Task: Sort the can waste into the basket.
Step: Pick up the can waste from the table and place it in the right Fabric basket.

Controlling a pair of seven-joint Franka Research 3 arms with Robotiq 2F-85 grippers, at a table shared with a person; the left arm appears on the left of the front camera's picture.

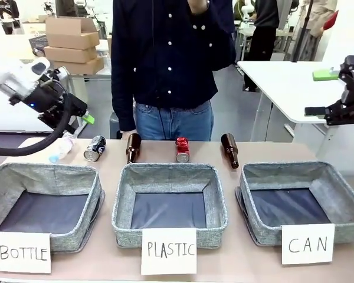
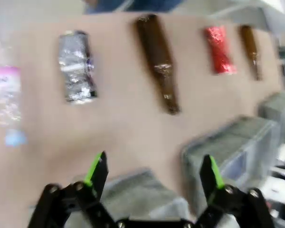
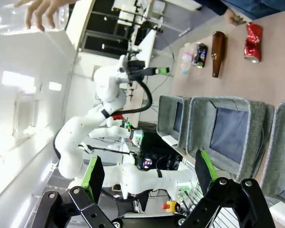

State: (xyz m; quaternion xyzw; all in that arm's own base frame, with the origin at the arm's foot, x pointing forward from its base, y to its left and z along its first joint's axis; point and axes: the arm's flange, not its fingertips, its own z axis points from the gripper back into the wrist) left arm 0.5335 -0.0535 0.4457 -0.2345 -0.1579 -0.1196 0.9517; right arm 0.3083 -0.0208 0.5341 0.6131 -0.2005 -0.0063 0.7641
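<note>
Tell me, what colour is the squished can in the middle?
Shiny red with silver ends: the dented can, clearest in the front view.

red can (image 1: 182, 149) and dark can (image 1: 95, 148) on table (far side), basket (image 1: 302, 200) empty

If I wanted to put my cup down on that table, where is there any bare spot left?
Little room. Bare table shows right of the right-hand brown bottle, behind the CAN basket. The far strip is crowded: plastic bottle, dark can, another brown bottle, red can. The three bins fill the near side, with narrow gaps between.
</note>
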